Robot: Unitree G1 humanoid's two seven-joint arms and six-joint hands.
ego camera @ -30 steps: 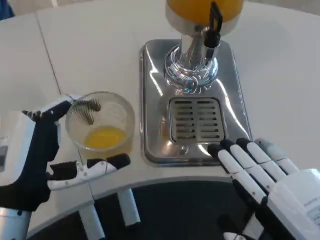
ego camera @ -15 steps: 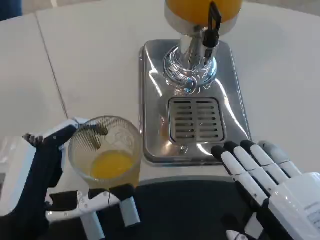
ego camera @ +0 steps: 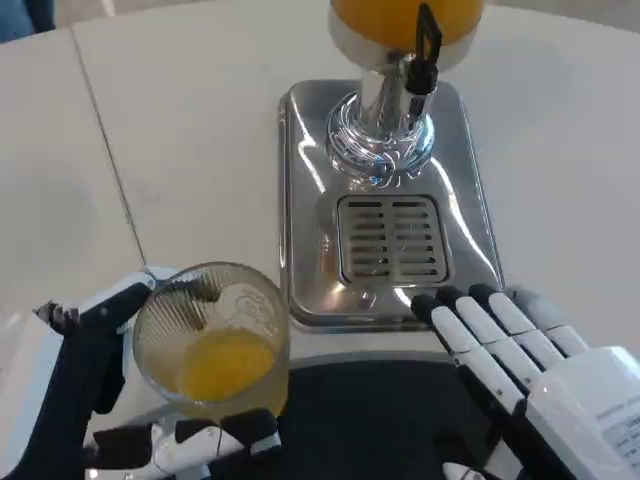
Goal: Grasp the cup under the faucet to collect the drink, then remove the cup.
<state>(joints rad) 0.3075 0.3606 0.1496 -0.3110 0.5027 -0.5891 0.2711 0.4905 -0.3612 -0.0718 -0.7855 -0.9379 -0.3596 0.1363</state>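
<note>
Pulling the cup (ego camera: 211, 338) further back toward the robot, the left hand (ego camera: 90, 400) is still wrapping its fingers around it, juice inside. It's now well clear of the drip tray (ego camera: 300, 200). Right hand (ego camera: 510, 345) is idling flat, fingers loosely together, holding nothing. Removal's basically done.

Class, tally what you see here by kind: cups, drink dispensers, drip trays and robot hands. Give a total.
Cups: 1
Drink dispensers: 1
Drip trays: 1
Robot hands: 2, left hand and right hand
Total: 5
</note>
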